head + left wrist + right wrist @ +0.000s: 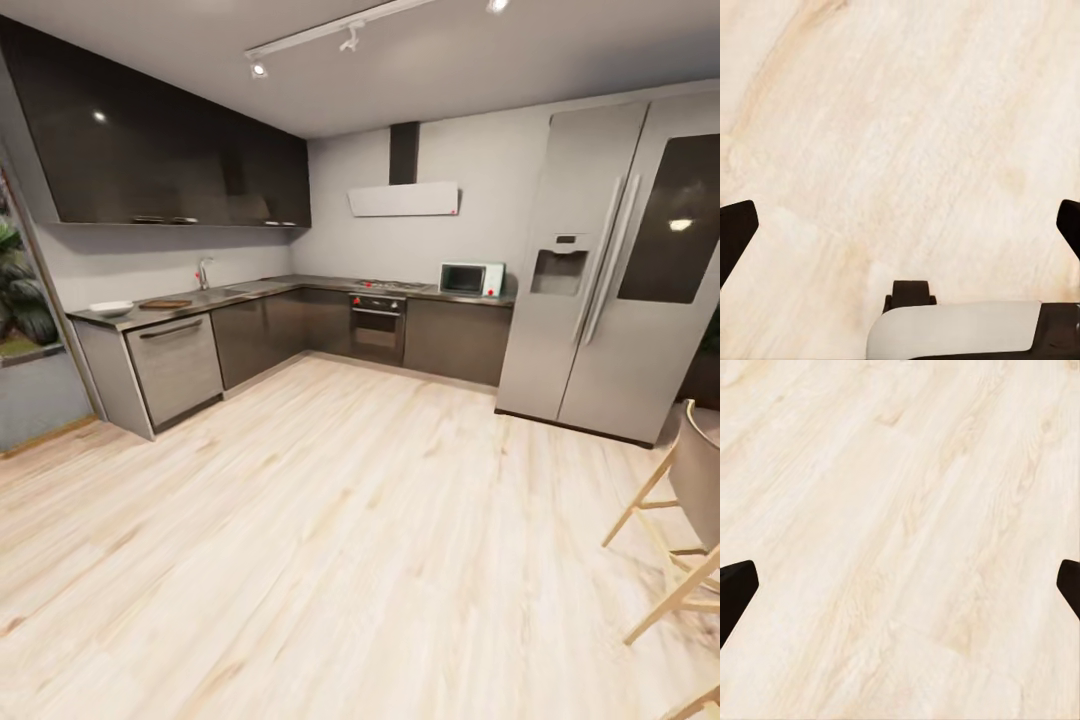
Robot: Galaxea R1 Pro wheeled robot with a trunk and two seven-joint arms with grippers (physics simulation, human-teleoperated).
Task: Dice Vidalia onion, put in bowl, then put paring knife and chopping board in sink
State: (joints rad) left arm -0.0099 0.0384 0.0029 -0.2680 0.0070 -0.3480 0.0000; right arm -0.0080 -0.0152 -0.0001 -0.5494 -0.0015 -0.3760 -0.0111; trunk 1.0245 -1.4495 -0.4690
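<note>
The countertop [290, 286] runs along the far walls, across a wide stretch of floor from me. On its left end sit a white bowl [111, 308] and, beside it, the brown chopping board [165, 303]. Further along stands the chrome tap [203, 272] over the sink [236, 291], whose inside is hidden from here, and the onion with it. The paring knife is too small to make out. My left gripper [900, 232] is open over bare floor, its dark fingertips [735, 229] wide apart. My right gripper [900, 592] is open likewise, with nothing between its fingertips [735, 589].
Pale wood floor [340, 520] stretches between me and the cabinets. A tall steel fridge [600, 280] stands at the right, with an oven [378, 326] and a microwave [472, 278] along the back wall. A wooden chair [685, 520] is near my right side. A dishwasher front [175, 365] ends the left run.
</note>
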